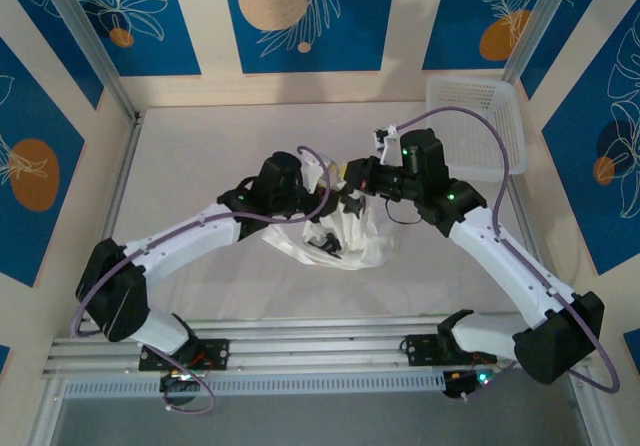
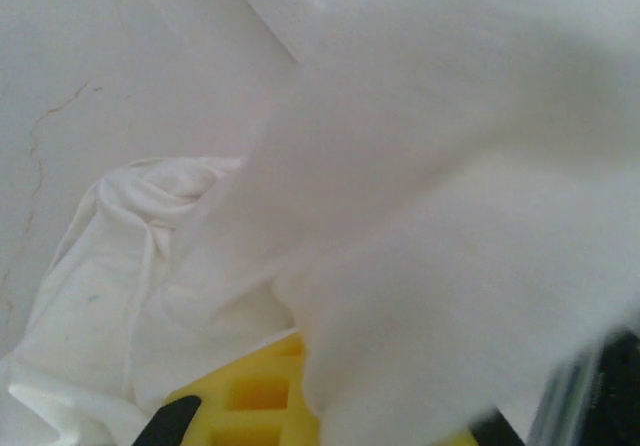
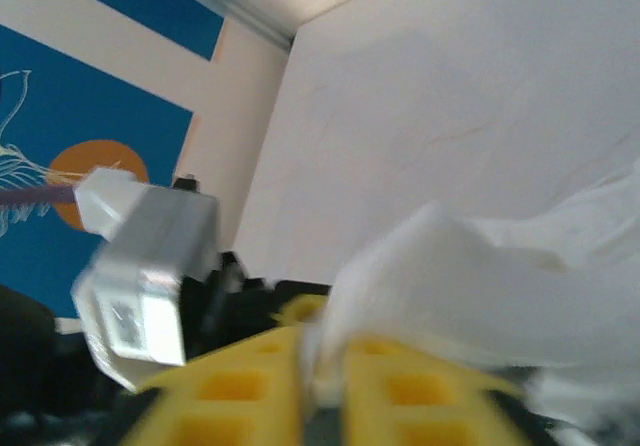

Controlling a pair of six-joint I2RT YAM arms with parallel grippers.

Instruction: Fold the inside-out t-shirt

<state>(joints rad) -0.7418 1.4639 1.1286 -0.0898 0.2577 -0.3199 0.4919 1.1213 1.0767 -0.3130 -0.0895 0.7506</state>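
T-shirt (image 1: 355, 238): bunched, hanging between my claws.
Left claw (image 1: 325, 184): closed on cloth, seen from above.
Right claw (image 3: 322, 366): wrist view shows it pinching cloth.

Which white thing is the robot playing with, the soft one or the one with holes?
The soft one: the t-shirt, crumpled cloth caught in the right gripper. The mesh basket sits apart at the far right corner, untouched.
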